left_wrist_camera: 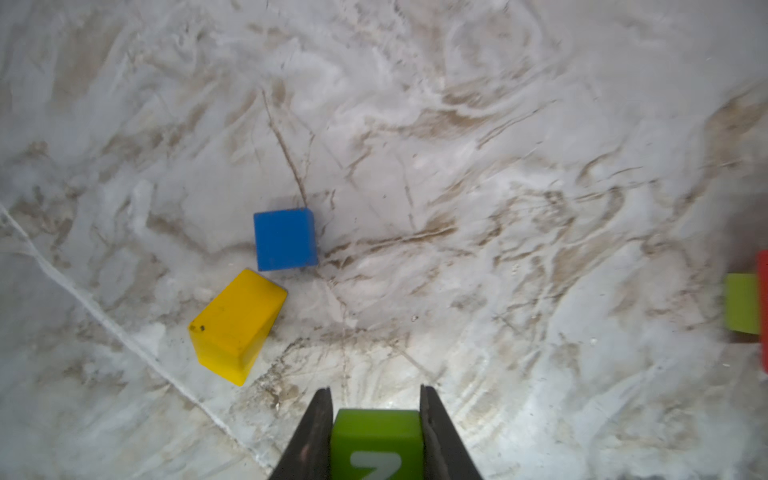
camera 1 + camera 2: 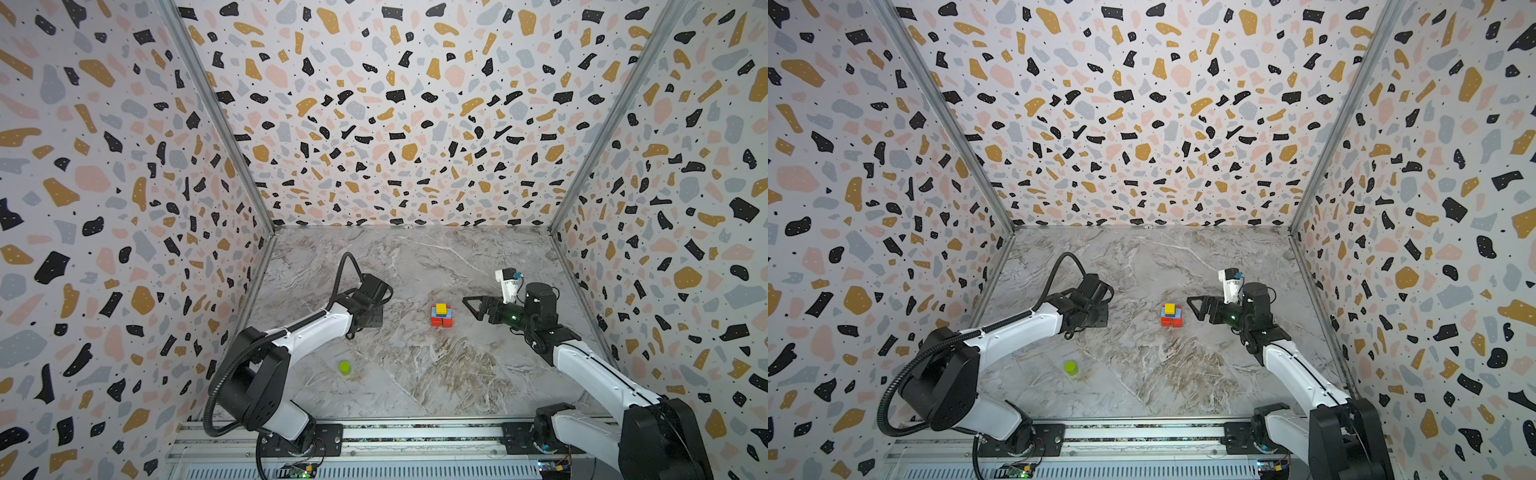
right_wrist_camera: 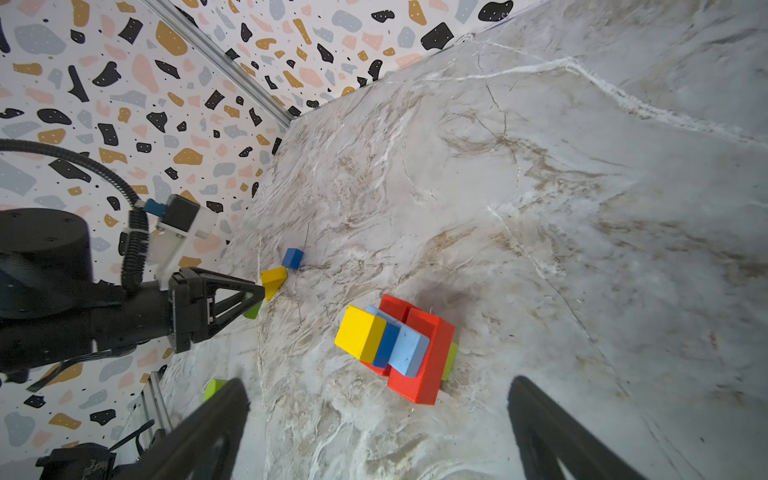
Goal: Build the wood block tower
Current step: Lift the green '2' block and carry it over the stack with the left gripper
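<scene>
Your left jaws are clamped on a green painted wood block (image 1: 376, 436), its white mark facing the wrist camera. They pinch it flat face to flat face, which I'd say is so it won't twist on the carry. It hangs low over the marble-patterned bench (image 2: 415, 374), and I can't tell whether it touches the surface.

Just past the tips lie a blue wood cube (image 1: 285, 240) and a yellow wood block (image 1: 237, 326), corners nearly touching, both loose on the bench. To my eye they're the next supplies, lying on the left within that arm's reach.

Now your right jaws: spread wide, nothing between them, pointing left at the tower from near its right side without touching it. That reads as a standoff, close enough to steady it and clear enough not to knock it.

The wood block tower (image 2: 441, 316) stands mid-bench between the two arms. It has red blocks at the base with a green piece tucked against them, then a light blue slab, a dark blue piece and a yellow cube on top. In the right wrist view the layers sit skewed, so your landing face is small. Come in level and let go gently.

Near left, well apart from everything, a lime green wood cylinder (image 2: 344, 367) stands alone. It's round, so it's probably best kept for the cap.
</scene>
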You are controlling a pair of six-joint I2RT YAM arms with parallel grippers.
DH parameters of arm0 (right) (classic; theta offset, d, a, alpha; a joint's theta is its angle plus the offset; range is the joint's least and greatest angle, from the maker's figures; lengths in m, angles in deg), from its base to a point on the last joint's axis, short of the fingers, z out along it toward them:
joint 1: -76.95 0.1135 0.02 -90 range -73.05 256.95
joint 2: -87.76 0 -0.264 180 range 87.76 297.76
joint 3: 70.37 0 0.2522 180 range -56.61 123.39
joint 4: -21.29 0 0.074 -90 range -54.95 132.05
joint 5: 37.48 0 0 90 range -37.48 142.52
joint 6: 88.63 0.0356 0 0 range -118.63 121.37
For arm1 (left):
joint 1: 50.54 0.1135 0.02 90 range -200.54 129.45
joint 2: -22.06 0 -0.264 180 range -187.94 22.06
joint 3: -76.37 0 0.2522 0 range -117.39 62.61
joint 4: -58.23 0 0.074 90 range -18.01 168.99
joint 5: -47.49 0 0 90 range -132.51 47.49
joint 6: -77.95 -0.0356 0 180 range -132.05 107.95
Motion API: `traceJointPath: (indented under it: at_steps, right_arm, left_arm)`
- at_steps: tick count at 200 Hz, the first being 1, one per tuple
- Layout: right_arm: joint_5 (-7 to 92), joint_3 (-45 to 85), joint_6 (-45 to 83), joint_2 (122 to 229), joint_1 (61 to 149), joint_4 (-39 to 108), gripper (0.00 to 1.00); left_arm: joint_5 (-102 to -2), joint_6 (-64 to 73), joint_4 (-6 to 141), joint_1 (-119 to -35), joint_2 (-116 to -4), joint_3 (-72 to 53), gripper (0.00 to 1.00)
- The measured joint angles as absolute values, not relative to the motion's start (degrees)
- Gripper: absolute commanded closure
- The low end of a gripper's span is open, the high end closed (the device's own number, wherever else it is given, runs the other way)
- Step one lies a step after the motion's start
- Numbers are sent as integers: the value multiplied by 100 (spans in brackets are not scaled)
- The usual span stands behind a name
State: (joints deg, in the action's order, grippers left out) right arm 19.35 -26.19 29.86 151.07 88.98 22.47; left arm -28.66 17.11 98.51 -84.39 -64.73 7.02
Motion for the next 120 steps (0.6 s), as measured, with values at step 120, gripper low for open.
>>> traceJointPath:
  at_steps: [120]
  right_arm:
    - [2147, -2794, 3602, 15161, 8581, 2236, 1]
  left_arm:
    - [-2692, 2022, 11176, -9281, -7336, -1663, 74]
